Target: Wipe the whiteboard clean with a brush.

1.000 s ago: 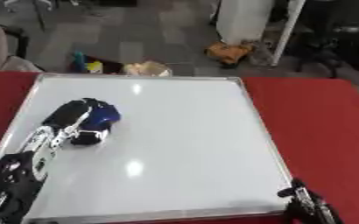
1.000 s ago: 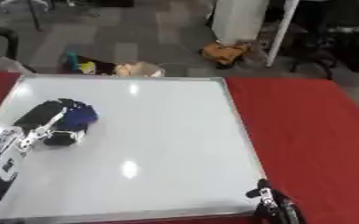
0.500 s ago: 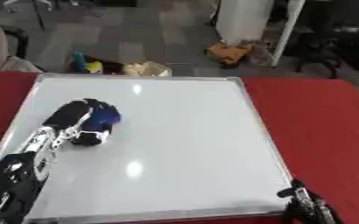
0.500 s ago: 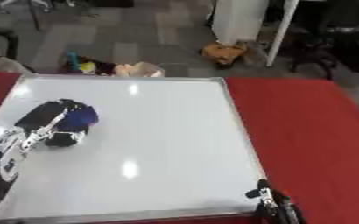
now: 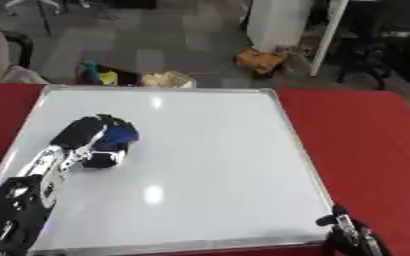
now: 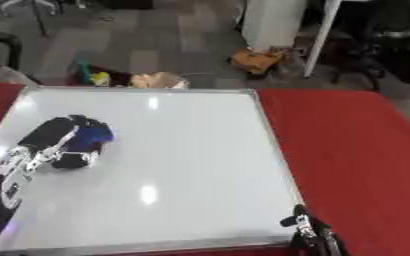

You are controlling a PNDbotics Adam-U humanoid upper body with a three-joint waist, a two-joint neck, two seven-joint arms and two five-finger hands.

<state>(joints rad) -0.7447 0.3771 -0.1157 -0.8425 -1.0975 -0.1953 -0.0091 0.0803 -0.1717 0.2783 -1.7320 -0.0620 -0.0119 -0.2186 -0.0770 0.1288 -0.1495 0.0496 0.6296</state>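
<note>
Fingers of the left hand curl around the blue brush, pressing it on the whiteboard. Right hand rests below, fingers up and relaxed.

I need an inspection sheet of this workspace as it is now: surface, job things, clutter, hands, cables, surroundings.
Surface: red table, whiteboard lying flat on it, no marks seen.
Job's things: blue brush on the board's left part, under the left hand.
Clutter: nothing seen on the table.
Hands: left hand curled over the brush; right hand at the lower right edge, fingers unclear.
Cables: nothing seen.
Surroundings: grey floor with small objects beyond the table, white post.
</note>
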